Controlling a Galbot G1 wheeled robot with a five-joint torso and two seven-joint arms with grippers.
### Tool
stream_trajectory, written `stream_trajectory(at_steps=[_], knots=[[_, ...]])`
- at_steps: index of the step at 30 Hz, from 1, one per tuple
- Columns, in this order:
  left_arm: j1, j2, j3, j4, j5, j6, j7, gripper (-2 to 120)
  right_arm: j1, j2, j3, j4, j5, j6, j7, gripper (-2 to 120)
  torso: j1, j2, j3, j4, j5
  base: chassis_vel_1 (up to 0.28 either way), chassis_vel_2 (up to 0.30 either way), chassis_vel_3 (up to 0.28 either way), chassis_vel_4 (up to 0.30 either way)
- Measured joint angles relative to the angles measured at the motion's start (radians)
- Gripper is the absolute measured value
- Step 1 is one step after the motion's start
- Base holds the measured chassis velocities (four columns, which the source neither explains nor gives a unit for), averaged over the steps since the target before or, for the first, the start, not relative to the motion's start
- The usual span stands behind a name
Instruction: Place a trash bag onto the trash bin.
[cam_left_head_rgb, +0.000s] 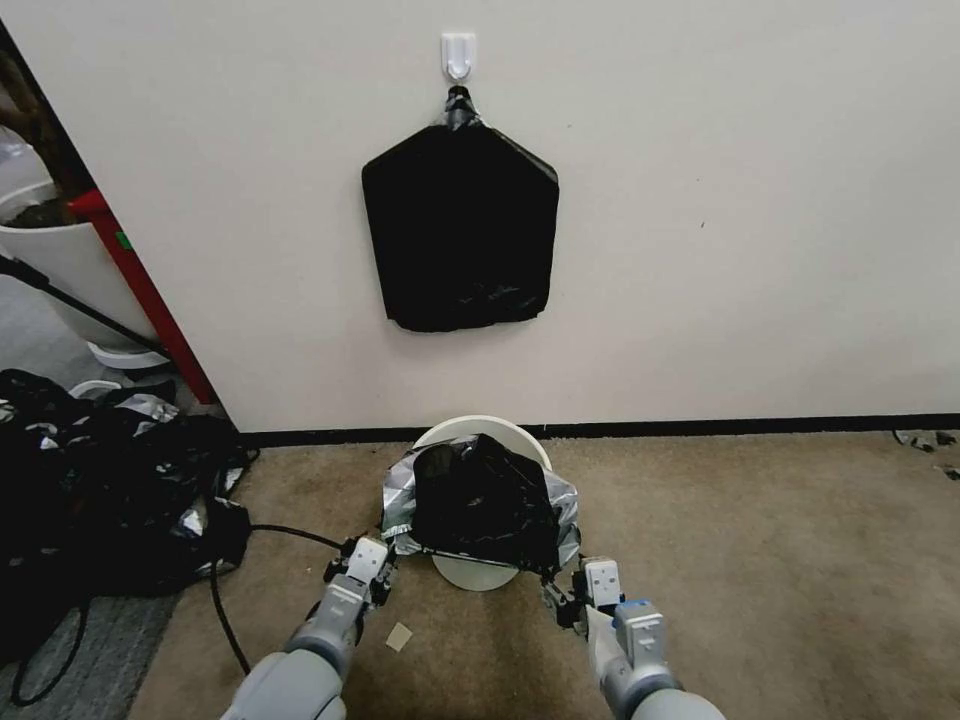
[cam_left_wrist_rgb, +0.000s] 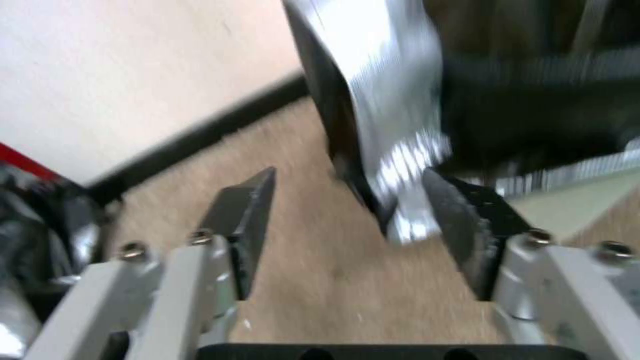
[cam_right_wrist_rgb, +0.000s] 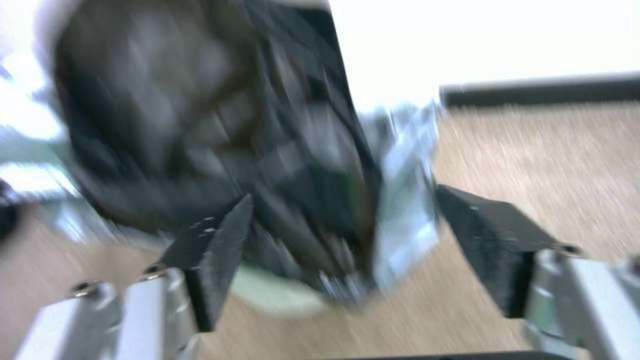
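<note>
A: So, where is the bag (cam_left_head_rgb: 485, 500) now?

B: It sits over the mouth of the bin (cam_left_head_rgb: 478, 431), which stands on the carpet (cam_left_head_rgb: 760, 560) close to the wall (cam_left_head_rgb: 720, 200). The black film covers most of the opening and hangs down the front. The far part of the white rim is bare, and the base shows below the film.

A: And the grippers?

B: Both are low, in front of the bin. The left gripper (cam_left_head_rgb: 372, 560) is at the left lower corner of the bag, the right gripper (cam_left_head_rgb: 590, 585) at the right lower corner. In the wrist views both have the jaws spread apart. The left one (cam_left_wrist_rgb: 347, 220) has the film edge just beside one finger, but nothing is pinched. The right one (cam_right_wrist_rgb: 340, 250) has the film hanging between its fingers, also not clamped.

A: Which step is this, you think?

B: I judge it is the late part: the bag is laid on, and the hold is released. But the fit seems not complete.

A: What does the next move need?

B: Probably care. The film is thin and slippery, so a pull on one side may drag it off the rim. The bin is light and may tip.
</note>
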Motion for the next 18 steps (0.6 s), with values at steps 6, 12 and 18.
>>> stream_trajectory(at_steps=[6,12,18], knots=[[-0.003,-0.059,-0.087,-0.089,-0.009,-0.244,0.006,88,0.122,0.045,0.162,0.009,0.075,0.065,-0.202,99,0.000,0.000,0.000,0.0000,0.0001,0.000,0.000,0.000,0.000],[-0.040,-0.117,-0.143,-0.117,-0.031,-0.413,0.067,99,0.374,0.052,0.286,-0.141,0.333,-0.255,-0.298,100,0.000,0.000,0.000,0.0002,0.0004,0.000,0.000,0.000,0.000],[-0.049,-0.149,-0.174,-0.128,-0.051,-0.416,0.073,100,0.581,0.041,0.238,-0.326,0.307,-0.464,-0.522,100,0.000,0.000,0.000,0.0001,-0.0001,0.000,0.000,0.000,0.000]])
